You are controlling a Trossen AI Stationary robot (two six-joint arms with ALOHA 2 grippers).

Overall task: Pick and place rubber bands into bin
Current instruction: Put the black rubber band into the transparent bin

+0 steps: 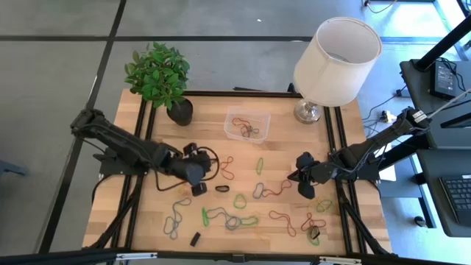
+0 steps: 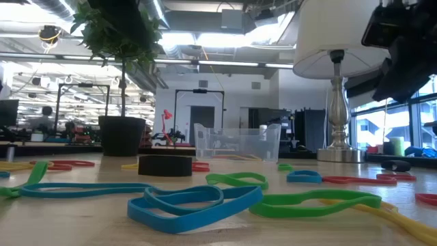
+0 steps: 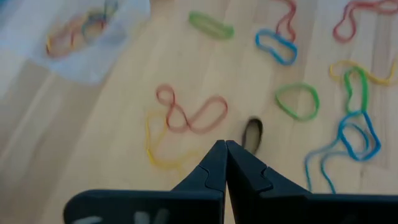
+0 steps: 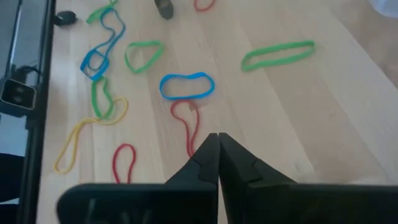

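High view: we see the rubber bands (image 1: 234,219) scattered loose across the desk (image 1: 147,228), a few already lying in the clear bin (image 1: 246,125) near its far edge. The left claw (image 1: 197,177) is closed and empty above a red band (image 3: 189,115). The right claw (image 1: 305,182), also closed, holds nothing.
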